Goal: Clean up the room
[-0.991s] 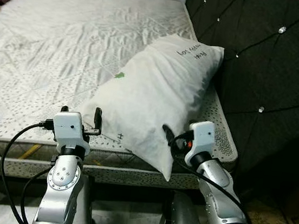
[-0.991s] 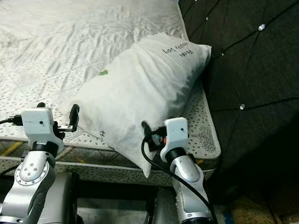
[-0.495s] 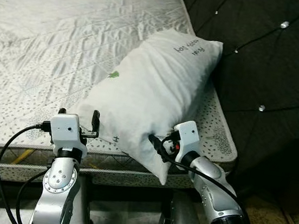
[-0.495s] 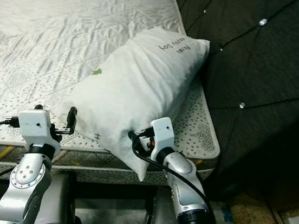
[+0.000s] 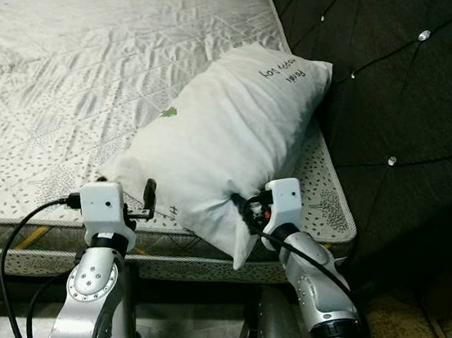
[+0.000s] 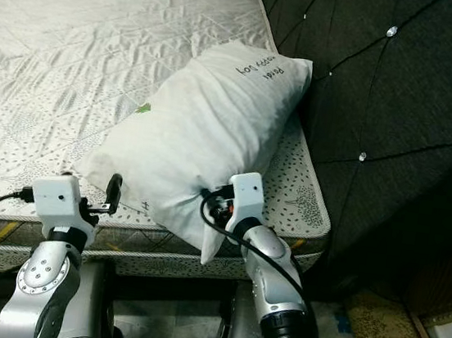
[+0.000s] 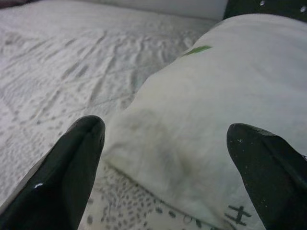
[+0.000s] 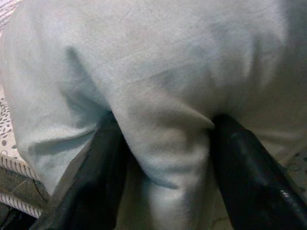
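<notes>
Crowding the pillow (image 5: 230, 136): tufted headboard (image 5: 399, 100), bare mattress (image 5: 82, 61).

White pillow (image 5: 224, 148) w/ black handwriting & small green mark lies diagonally on bare mattress (image 5: 72, 76), far end by dark tufted headboard (image 5: 399, 100). Near corner overhangs bed edge, bunched between right gripper (image 8: 163, 143) fingers.

arms: 2, shiny silver metal, round joints with small screws | wrists: white box on each | fingers (image 7: 72, 167): 2 per arm, long, black, smooth | cables: black, looping from each white box | right arm: black ring band
</notes>
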Available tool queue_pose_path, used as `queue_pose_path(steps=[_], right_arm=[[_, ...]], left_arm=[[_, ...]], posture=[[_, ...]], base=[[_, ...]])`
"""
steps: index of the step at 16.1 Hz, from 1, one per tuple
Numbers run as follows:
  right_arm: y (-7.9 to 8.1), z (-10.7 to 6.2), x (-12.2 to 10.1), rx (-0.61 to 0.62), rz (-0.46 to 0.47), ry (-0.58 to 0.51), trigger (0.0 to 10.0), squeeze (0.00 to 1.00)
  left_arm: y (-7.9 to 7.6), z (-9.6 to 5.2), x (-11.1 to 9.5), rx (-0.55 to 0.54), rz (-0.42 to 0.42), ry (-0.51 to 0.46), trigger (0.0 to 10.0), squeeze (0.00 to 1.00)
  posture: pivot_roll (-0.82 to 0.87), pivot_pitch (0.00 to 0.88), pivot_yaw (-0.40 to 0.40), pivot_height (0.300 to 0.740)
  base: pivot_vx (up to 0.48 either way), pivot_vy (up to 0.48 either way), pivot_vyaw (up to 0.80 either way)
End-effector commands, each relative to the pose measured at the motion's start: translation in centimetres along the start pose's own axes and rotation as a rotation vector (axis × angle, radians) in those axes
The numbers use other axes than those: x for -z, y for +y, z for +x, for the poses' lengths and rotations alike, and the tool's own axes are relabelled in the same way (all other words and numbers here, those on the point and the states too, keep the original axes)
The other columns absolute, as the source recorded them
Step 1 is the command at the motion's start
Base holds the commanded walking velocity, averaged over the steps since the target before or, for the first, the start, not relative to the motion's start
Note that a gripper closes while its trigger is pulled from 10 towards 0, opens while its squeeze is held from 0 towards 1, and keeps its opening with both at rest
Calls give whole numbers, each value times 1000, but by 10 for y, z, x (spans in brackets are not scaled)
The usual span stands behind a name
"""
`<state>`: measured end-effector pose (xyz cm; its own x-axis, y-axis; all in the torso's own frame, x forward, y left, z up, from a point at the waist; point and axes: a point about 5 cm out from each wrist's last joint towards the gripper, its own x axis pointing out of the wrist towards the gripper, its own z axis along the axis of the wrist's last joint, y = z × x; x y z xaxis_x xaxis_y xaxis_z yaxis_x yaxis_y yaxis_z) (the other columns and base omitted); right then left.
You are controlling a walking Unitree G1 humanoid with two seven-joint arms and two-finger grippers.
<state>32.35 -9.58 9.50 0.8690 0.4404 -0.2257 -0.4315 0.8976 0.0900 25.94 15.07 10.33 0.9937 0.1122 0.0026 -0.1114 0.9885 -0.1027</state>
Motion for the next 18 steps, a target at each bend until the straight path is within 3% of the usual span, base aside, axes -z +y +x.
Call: queue_pose_path(steps=[1, 8, 11, 15, 18], right_arm=[[-6, 2, -4, 31, 3, 1, 0, 0], [-2, 6, 2, -1, 0, 35, 0, 0], [-8, 9, 2, -24, -101, 64, 0, 0], [-52, 17, -44, 110, -183, -34, 0, 0], [-99, 10, -93, 249, -305, -89, 0, 0]], left_arm=[[3, -4, 1, -36, -5, 40, 10000, 0], [9, -11, 3, -72, -16, 106, 10000, 0], [7, -9, 7, -66, -28, 126, 10000, 0], [6, -3, 5, -58, -22, 119, 10000, 0], [7, 0, 4, -75, -14, 111, 10000, 0]], posture=[[68, 97, -52, 540], [81, 96, -52, 540], [78, 67, -53, 540], [77, 50, -48, 540], [81, 40, -55, 540]], base=[[0, 0, 0], [0, 0, 0], [0, 0, 0], [0, 0, 0], [0, 0, 0]])
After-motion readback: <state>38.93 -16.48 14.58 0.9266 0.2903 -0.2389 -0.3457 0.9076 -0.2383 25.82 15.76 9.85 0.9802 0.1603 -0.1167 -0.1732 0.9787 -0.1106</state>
